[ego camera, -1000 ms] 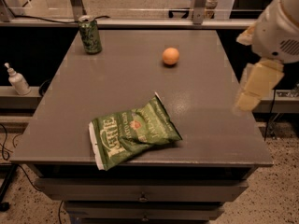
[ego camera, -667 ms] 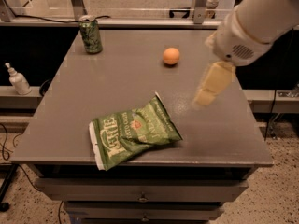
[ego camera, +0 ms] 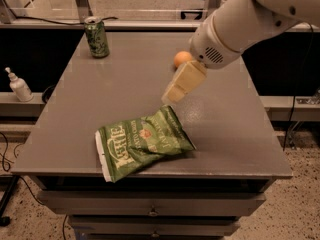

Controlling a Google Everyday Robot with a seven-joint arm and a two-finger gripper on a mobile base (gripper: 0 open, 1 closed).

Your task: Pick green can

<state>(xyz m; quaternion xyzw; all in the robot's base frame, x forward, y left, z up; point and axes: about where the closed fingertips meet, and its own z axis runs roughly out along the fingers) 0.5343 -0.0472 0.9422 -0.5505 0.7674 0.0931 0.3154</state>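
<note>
The green can (ego camera: 96,37) stands upright at the far left corner of the grey table (ego camera: 125,84). It is dark green with pale markings and a silver top. My gripper (ego camera: 176,90) hangs over the middle of the table on the white arm (ego camera: 240,24) that reaches in from the upper right. The gripper is empty, well to the right of the can and nearer to me, just above the top edge of the chip bag.
A flat green Kettle chip bag (ego camera: 142,141) lies near the table's front edge. An orange (ego camera: 181,59) sits just behind the gripper, partly hidden by the arm. A white pump bottle (ego camera: 19,85) stands on a lower shelf left of the table.
The arm has swung left from the table's right edge to over its middle, bringing the gripper closer to the chip bag and the orange. The can, orange and bag have not moved.
</note>
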